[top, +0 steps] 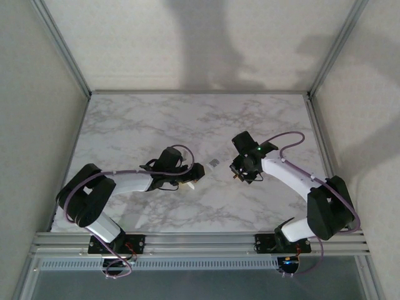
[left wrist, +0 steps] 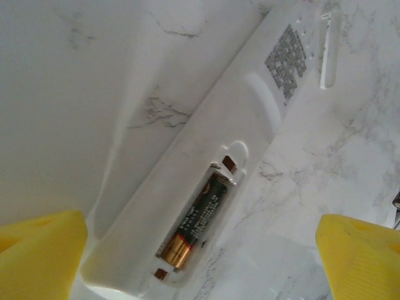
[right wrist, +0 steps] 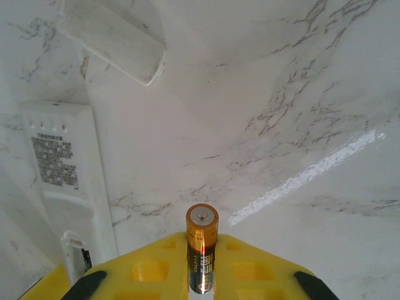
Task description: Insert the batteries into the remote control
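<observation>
The white remote control [left wrist: 206, 156] lies back-up on the marble, its battery bay uncovered. One battery [left wrist: 197, 219] sits in the bay, coppery end toward my left wrist camera. My left gripper [left wrist: 200, 269] stands open, its yellow fingers [left wrist: 37, 253] wide on either side of the remote's bay end and not touching it. My right gripper [right wrist: 202, 240] is shut on the second battery [right wrist: 202, 225], whose coppery end sticks out past the fingertips. It hovers to the right of the remote control [right wrist: 62, 181]. From above, the left gripper [top: 187, 177] and right gripper [top: 238, 174] face each other.
A loose white battery cover [right wrist: 115, 44] lies on the marble table [top: 137, 125] just beyond the remote's far end; the same cover [left wrist: 330, 50] appears by the remote's printed label. Metal frame posts and white walls bound the table.
</observation>
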